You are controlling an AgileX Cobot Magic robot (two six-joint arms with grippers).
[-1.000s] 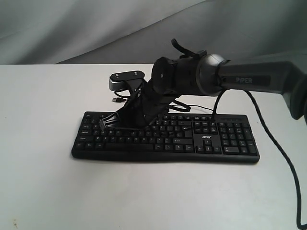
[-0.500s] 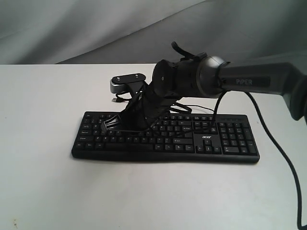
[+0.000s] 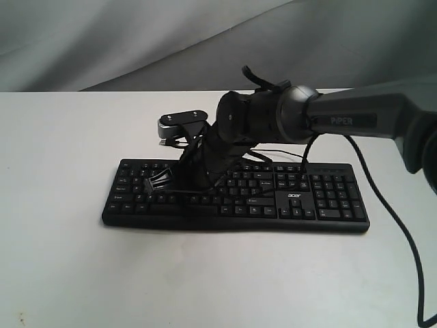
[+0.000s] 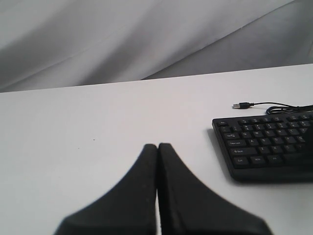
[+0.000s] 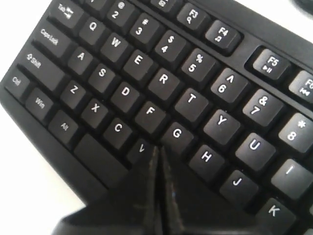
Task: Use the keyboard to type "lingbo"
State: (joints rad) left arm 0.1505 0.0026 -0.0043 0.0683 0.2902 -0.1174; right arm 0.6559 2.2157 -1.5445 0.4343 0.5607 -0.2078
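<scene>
The black keyboard (image 3: 321, 198) lies flat across the middle of the white table (image 3: 61, 260), its "acer" logo on the right part. My right gripper (image 3: 160, 184) reaches across from the right and sits low over the keyboard's left half, fingers shut on nothing. In the right wrist view the keyboard (image 5: 161, 78) fills the frame. There the right gripper (image 5: 159, 149) has its shut tips at the gap between the V and G keys and hides the key beneath them. My left gripper (image 4: 157, 146) is shut and empty over bare table, left of the keyboard's end (image 4: 266, 142).
The keyboard's thin USB cable and plug (image 4: 242, 105) lie loose on the table behind it. A thick black cable (image 3: 403, 232) hangs from the right arm down the right side. Grey cloth (image 3: 136, 41) backs the table.
The right gripper has come down toward the keys and shifted slightly right. The keyboard has not moved.
</scene>
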